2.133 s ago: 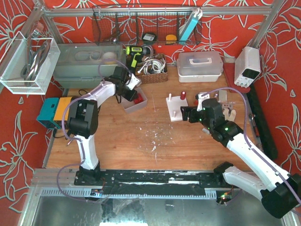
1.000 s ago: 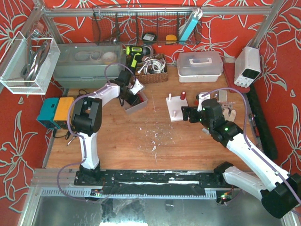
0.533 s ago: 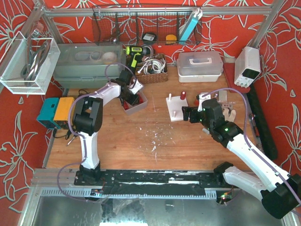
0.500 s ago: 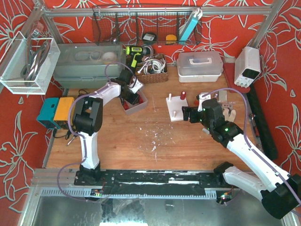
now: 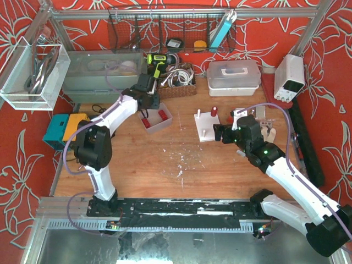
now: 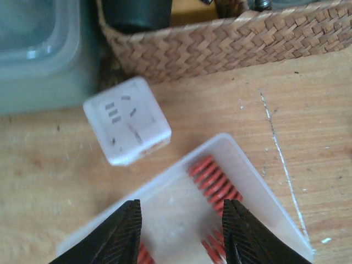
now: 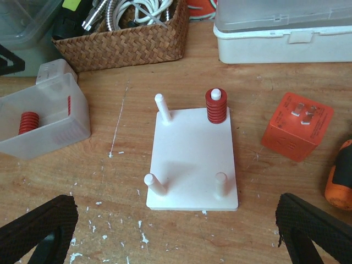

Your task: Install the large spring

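Observation:
A clear plastic tray (image 5: 156, 119) holds red springs (image 6: 213, 178); it also shows in the right wrist view (image 7: 49, 129) with a red spring (image 7: 27, 122) inside. My left gripper (image 6: 184, 236) hangs open and empty just above the tray's near part, and in the top view (image 5: 147, 102) it sits at the tray's far edge. The white peg board (image 7: 192, 159) has four pegs. One red spring (image 7: 216, 107) sits on the far right peg, also visible from the top (image 5: 213, 111). My right gripper (image 7: 176, 236) is wide open and empty, just short of the board.
A white cube (image 6: 126, 127) lies beside the tray, in front of a wicker basket (image 6: 220, 38). An orange plug cube (image 7: 297, 125) lies right of the board. A white lidded box (image 5: 234, 77) and a grey bin (image 5: 96, 77) stand at the back.
My left gripper has pulled up and back out of the tray, empty. The tray still lies flat. The right arm has not moved.

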{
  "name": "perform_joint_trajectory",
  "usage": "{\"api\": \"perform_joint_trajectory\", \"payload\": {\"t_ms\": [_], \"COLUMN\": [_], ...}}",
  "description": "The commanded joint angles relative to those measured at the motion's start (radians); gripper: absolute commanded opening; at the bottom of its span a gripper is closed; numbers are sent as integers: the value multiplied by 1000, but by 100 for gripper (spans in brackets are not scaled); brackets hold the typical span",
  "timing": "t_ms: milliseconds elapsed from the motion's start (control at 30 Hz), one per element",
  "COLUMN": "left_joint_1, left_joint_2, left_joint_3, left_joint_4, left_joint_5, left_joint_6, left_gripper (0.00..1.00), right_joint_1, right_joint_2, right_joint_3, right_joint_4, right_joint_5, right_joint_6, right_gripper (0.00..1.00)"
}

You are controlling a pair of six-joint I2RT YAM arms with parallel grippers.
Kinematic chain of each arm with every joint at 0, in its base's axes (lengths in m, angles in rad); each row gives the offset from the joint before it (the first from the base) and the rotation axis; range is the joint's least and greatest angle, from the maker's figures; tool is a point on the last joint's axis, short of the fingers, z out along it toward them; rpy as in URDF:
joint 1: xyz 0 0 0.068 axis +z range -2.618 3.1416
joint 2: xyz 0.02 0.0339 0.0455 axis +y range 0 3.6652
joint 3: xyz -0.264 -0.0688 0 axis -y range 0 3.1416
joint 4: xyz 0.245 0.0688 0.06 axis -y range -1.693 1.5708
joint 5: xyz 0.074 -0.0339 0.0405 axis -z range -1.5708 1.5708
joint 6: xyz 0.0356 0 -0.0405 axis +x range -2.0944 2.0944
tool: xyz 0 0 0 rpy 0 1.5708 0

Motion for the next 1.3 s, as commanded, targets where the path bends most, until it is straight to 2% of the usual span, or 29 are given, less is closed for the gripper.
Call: {"api": "perform_joint_trajectory", "payload": {"t_ms": [0, 133, 300, 633, 1033, 1267], "left_joint_1": [-87, -158, -169, -168, -140, -129], "left_joint_2": [-77, -49, 47, 174, 273, 288], "left_joint_3": [-68, -35, 75, 131, 153, 156], "left_joint_4": [-10, -122, -282, -340, -377, -404], "left_joint_5": [-221, -435, -521, -501, -528, -533], "left_joint_6": [-294, -499, -655, -798, -830, -861], "left_gripper": [44, 36, 36, 39, 40, 45], "right_joint_1": [6, 5, 7, 6, 5, 6], "right_joint_2": [-16, -18, -31, -37, -38, -36], "right_joint_3": [-13, -12, -14, -14, -15, -15], "right_joint_4": [0, 1, -3, -4, -6, -4], "right_joint_5": [28, 24, 29, 37, 43, 44], "right_joint_6": [-10, -10, -10, -13, -14, -14], "right_gripper": [99, 99, 99, 99, 99, 99]}}
